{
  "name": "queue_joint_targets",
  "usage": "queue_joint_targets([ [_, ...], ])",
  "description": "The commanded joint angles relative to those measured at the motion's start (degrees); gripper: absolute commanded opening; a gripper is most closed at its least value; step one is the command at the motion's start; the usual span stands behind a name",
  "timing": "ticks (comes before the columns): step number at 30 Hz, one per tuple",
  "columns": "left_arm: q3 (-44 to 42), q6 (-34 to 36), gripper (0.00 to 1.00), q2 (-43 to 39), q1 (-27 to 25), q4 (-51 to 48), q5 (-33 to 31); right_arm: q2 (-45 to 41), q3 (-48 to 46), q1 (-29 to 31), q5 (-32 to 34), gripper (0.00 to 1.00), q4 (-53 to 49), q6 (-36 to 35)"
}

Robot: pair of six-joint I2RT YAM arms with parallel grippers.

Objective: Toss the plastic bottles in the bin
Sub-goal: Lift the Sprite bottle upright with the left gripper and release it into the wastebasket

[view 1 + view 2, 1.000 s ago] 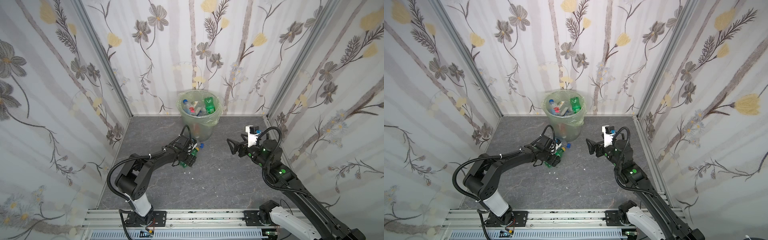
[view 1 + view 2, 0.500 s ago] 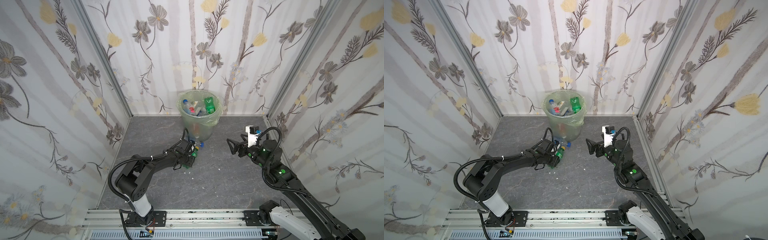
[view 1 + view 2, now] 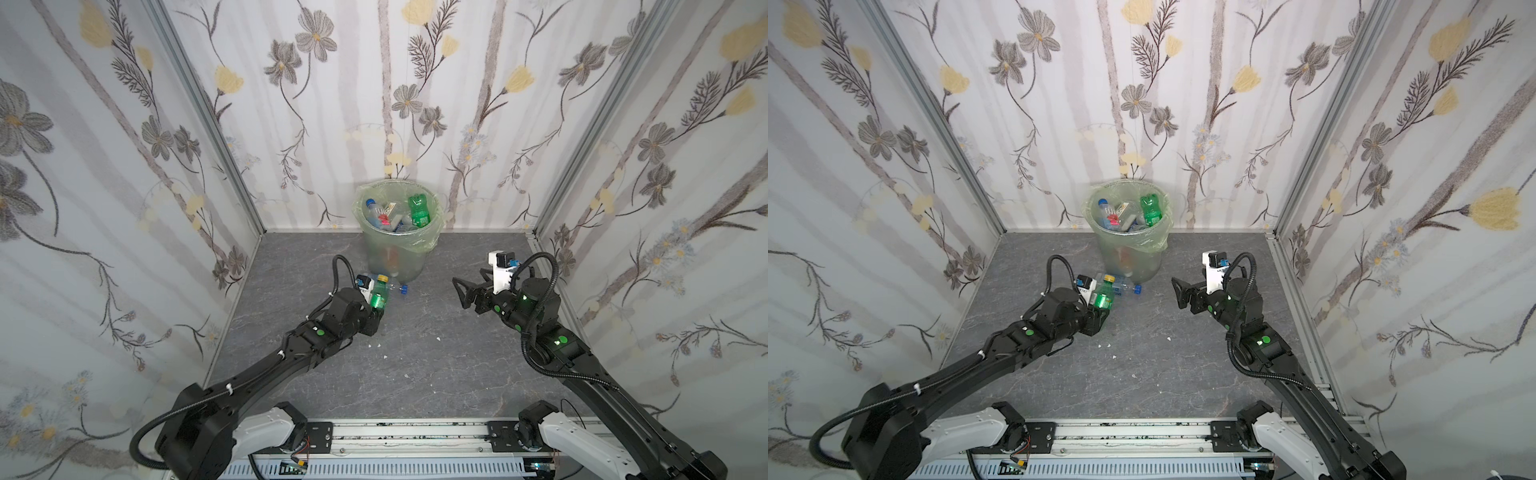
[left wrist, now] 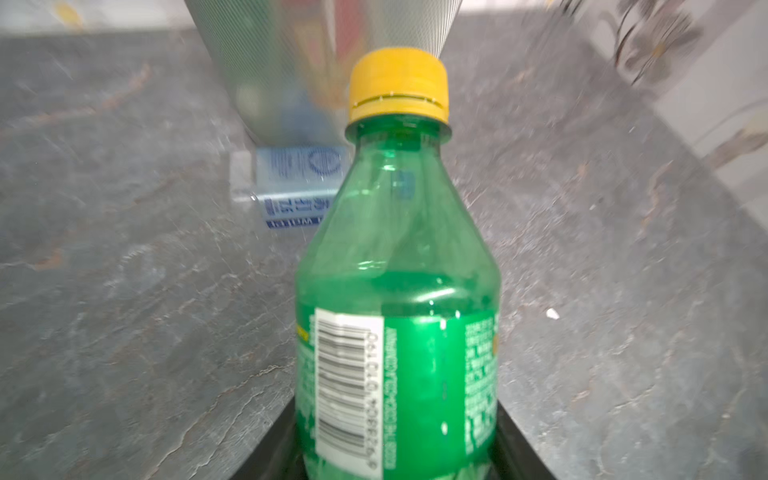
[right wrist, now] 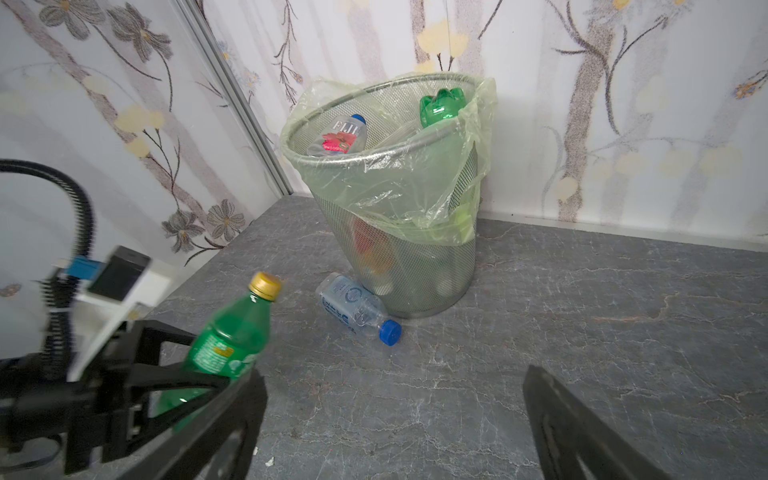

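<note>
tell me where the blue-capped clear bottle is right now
In both top views the clear bottle lies on its side on the floor near the middle, at the front foot of the bin, just right of the green bottle.

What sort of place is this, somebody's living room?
Probably not: it looks like a staged robot test booth. Flowered wallpaper panels meet at bare metal posts, and two robot arms sit on a rail along the front.
</note>
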Motion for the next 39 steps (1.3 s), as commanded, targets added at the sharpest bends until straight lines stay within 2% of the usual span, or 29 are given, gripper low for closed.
queue_joint_targets([
  [1, -2.17, -3.90, 0.51, -9.47, -0.09, 1.84, -4.92, 1.16, -0.04, 0.04, 0.75, 0.97, 2.10, -0.67],
  [5, -3.54, -4.58, 0.51, -19.39, -0.21, 1.56, -6.73, 2.14, 0.21, 0.03, 0.21, 0.96, 3.14, -0.54],
  [8, -1.90, -5.41, 0.51, -22.79, -0.21, 0.79, -6.11, 2.76, 0.95, 0.01, 0.06, 0.96, 2.94, -0.62],
  [12, 3.49, -4.93, 0.51, -22.98, -0.32, 0.51, -3.90, 3.12, 1.63, 0.03, 0.22, 0.96, 2.17, -1.15],
  [17, 10.72, -2.44, 0.51, -18.90, -0.32, 0.12, -3.04, 2.49, 1.63, 0.01, 0.89, 0.96, 1.26, -1.50],
  [22, 21.69, -2.50, 0.51, -7.68, -0.28, 0.23, -1.78, 1.04, 1.28, -0.03, 2.10, 0.96, 0.20, -2.16],
  [25, 31.94, 0.33, 0.51, 4.41, -0.03, 0.33, 0.17, 0.24, 1.12, -0.04, 2.69, 0.97, -0.18, -2.81],
  [28, 46.65, 0.10, 0.51, 19.17, 2.82, 0.16, 4.47, -0.21, 0.60, -0.08, 2.71, 0.97, -0.02, -2.93],
  [30, 56.91, -3.49, 0.59, 29.11, 5.85, -0.46, 7.87, -0.10, 0.33, -0.06, 2.05, 0.96, -0.12, -2.55],
  [31, 60.61, -5.62, 0.69, 32.68, 7.02, -1.31, 7.62, -0.06, 0.19, -0.07, 1.52, 0.96, -0.02, -2.13],
  [33, 66.67, -8.49, 0.99, 39.14, 9.29, -2.83, 8.07, -0.33, -0.12, 0.02, 0.16, 0.95, 0.18, -0.97],
  [35, 68.44, -10.05, 1.00, 41.26, 9.96, -3.97, 8.15, -0.89, -0.22, 0.03, -1.15, 0.95, -0.02, -0.52],
  [39, 62.76, -9.49, 1.00, 37.30, 9.68, -3.89, 7.31, -2.59, -2.69, 0.00, -1.26, 0.95, -0.07, -0.62],
])
